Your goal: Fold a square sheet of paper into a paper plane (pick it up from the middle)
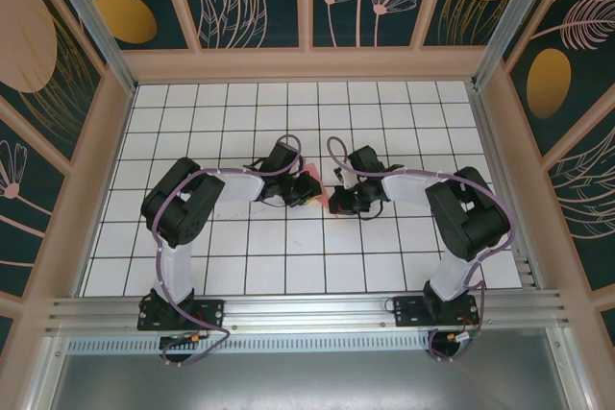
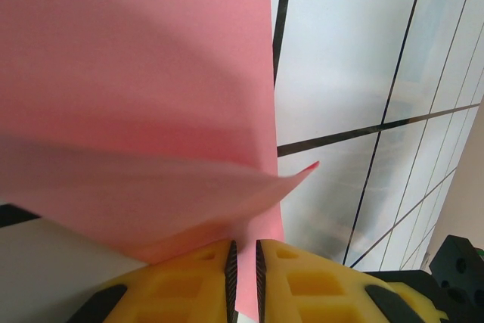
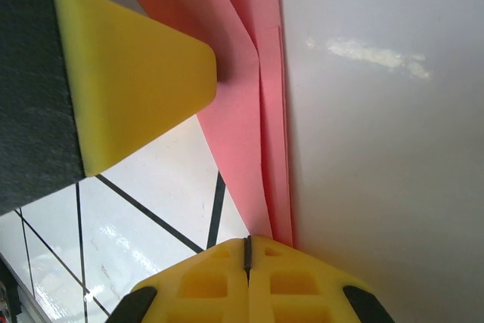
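Note:
The salmon-pink sheet of paper (image 1: 313, 180) shows as a small corner between the two wrists at mid-table. In the left wrist view the paper (image 2: 136, 73) is a creased, layered flap, and a strip of it runs down between the yellow fingers. My left gripper (image 2: 243, 262) is part open around that strip. In the right wrist view the folded paper (image 3: 242, 111) tapers down to my right gripper (image 3: 246, 251). Its jaws are shut tight, with the paper's narrow end passing under the right fingertip. The left gripper's yellow finger (image 3: 128, 73) touches the paper's edge there.
The white grid table (image 1: 288, 266) is boxed in by wooden-framed patterned walls (image 1: 91, 170) on three sides. An aluminium rail (image 1: 307, 314) with both arm bases runs along the near edge. Open tiles lie in front of and behind the grippers.

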Robot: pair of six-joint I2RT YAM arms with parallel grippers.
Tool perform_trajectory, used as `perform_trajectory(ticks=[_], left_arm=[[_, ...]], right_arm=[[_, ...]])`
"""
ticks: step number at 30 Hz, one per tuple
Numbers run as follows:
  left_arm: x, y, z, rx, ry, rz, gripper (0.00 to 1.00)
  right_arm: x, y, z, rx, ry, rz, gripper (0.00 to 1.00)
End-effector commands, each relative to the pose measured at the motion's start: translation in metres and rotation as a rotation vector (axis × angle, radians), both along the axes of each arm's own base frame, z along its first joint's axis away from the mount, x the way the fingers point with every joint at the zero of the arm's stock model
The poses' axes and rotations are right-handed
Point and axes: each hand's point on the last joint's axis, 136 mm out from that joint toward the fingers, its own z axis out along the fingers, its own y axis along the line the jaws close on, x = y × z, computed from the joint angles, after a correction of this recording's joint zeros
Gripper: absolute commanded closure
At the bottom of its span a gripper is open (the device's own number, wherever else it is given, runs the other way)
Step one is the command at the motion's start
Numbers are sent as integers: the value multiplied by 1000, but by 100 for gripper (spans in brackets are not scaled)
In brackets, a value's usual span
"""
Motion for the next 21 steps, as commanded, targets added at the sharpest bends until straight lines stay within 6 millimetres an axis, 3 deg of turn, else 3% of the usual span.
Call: perform_trajectory(ticks=[1, 5, 13, 21], left_arm=[[-8, 46, -65, 250, 63, 78, 80], [-7, 47, -65, 255, 63, 81, 80], [-8, 49, -68, 265, 68, 81, 80], [-9, 48, -68, 269, 68, 78, 80]], right_arm=[[-14, -19, -15, -90, 47, -13, 94], [-16, -25, -20, -116, 55, -26, 94], [-13, -28, -12, -106, 42, -42, 94], [-39, -42, -27, -130, 130, -50, 97]])
